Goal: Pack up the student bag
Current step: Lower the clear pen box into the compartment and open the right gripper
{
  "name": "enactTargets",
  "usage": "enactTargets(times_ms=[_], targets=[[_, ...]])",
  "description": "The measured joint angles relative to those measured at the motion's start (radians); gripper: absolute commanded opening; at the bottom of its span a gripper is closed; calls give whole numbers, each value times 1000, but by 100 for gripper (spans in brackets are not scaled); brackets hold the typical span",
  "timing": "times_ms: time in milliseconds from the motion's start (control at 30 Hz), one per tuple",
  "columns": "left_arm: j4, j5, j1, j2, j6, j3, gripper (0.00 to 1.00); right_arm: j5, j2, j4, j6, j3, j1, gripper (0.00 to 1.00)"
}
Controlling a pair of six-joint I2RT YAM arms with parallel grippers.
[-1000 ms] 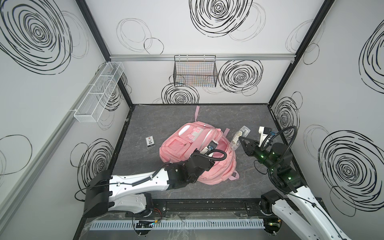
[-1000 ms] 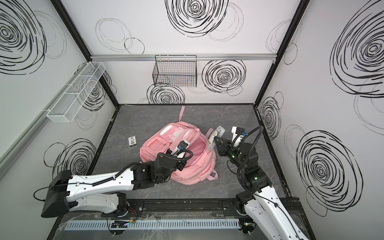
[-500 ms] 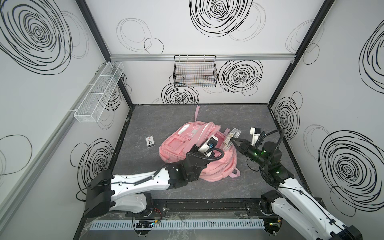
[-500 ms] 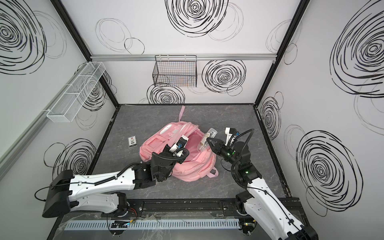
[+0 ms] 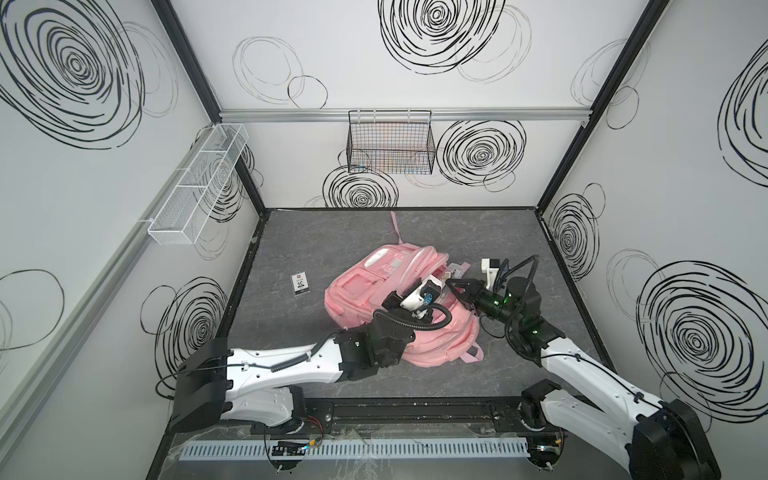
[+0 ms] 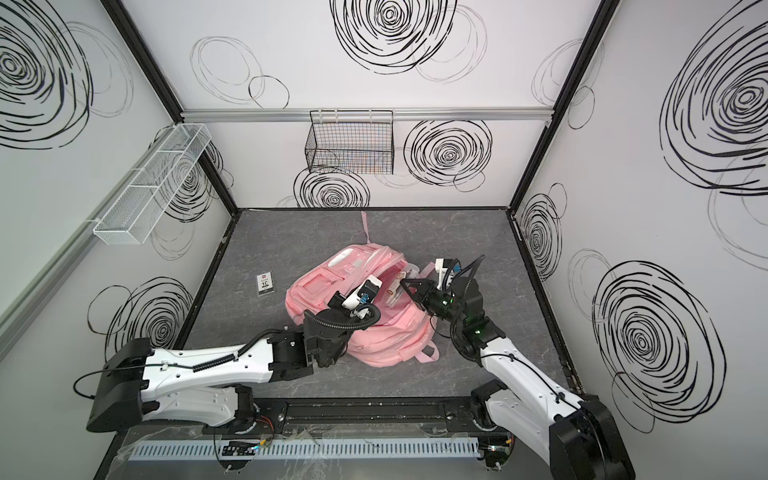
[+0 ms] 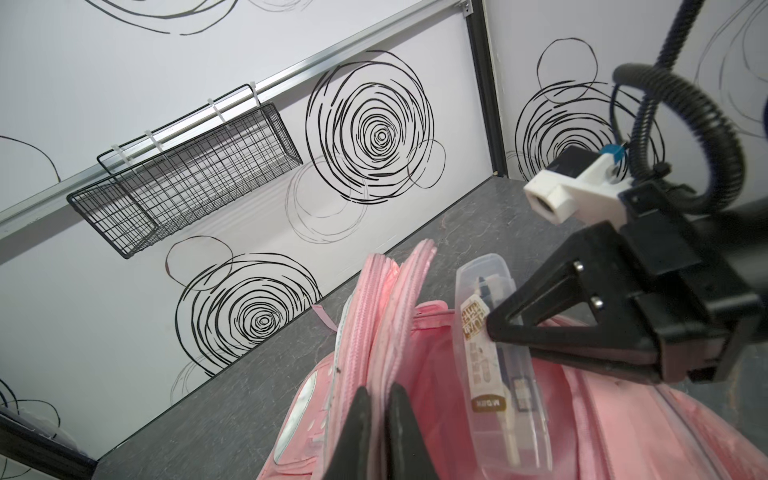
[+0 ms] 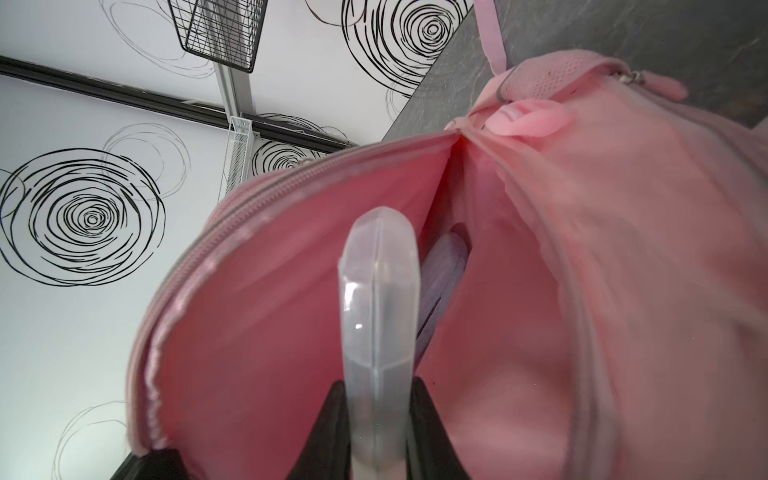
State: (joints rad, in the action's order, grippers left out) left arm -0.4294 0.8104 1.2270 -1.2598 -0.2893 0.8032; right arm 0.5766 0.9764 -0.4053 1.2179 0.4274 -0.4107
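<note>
The student bag [image 5: 357, 286] [image 6: 318, 286], a soft pink backpack, lies on the grey table with its main compartment gaping. My left gripper [image 7: 379, 388] [image 5: 392, 298] is shut on the bag's zipped upper rim [image 7: 384, 324] and holds it up. My right gripper [image 8: 380, 386] [image 5: 451, 284] [image 6: 405, 284] is shut on a clear plastic case [image 8: 378, 299] [image 7: 494, 365] with pens inside. The case's far end pokes into the bag's mouth. Its pink lining [image 8: 266, 332] surrounds the case in the right wrist view. A pale flat item [image 8: 442, 270] lies deeper inside.
A small black-and-white card [image 5: 300, 284] [image 6: 264, 284] lies on the table left of the bag. A pink strap [image 5: 395, 226] trails toward the back wall. A black wire basket [image 5: 390, 145] hangs there, and a white mesh shelf [image 5: 199, 187] on the left wall.
My right gripper has carried the clear case leftward from beside the bag into its open mouth. The left gripper has kept its hold on the rim and barely moved.
</note>
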Motion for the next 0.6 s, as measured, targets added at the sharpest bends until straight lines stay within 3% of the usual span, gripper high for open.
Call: enactTargets(times_ms=[600], targets=[[-36, -56, 30, 31, -4, -53, 0, -1, 400, -237, 71, 87, -71, 25]])
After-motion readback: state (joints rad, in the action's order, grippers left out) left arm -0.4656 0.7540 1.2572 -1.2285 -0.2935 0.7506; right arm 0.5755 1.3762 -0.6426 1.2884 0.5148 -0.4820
